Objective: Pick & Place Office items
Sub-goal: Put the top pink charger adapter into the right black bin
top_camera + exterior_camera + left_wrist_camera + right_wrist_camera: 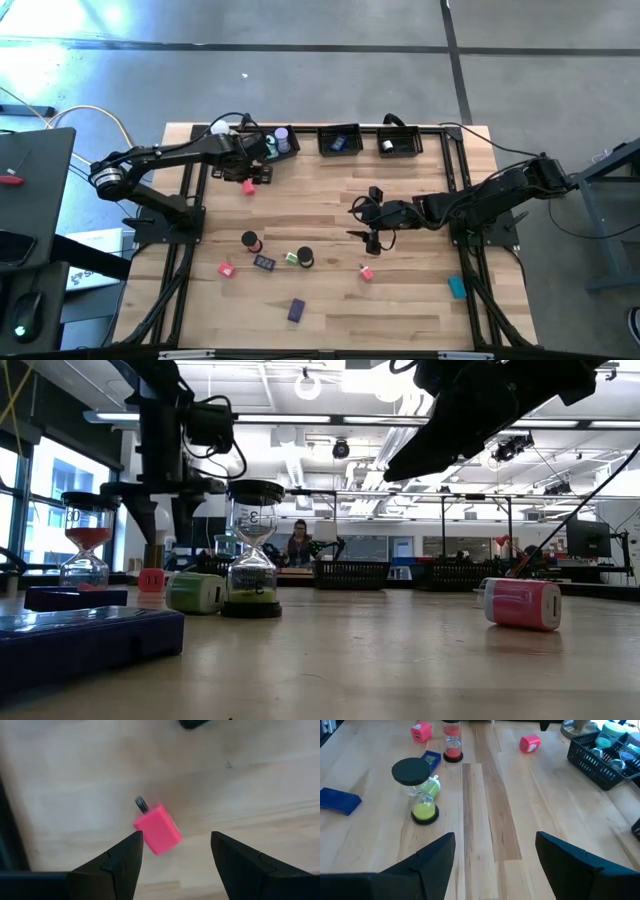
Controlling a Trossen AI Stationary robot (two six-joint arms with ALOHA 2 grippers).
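Left gripper hovers over the far left of the desk, just beside the leftmost tray. Fingers spread apart, holding nothing. Directly under them in the left wrist view lies a pink block, flat on the wood, its long axis running diagonally across the gap between the fingers; a short black stub sticks out of its far end. In the high view the same block sits just near-side of the gripper.

Right gripper is out over mid-desk, right of centre, pointing left. Fingers wide apart, empty, bare wood between them.

Scattered on the near left half: a red-sand hourglass, upright; a green-sand hourglass, upright, black cap on top, with a small green charger plug lying on its side touching or just beside it. A dark blue block lies flat between the two hourglasses. A second pink block sits left of those. A purple-blue block lies nearest the front edge, long axis tilted. A small pink charger plug lies on its side near the right gripper. A teal block sits at the near right, by the frame.

Two more black trays line the far edge.
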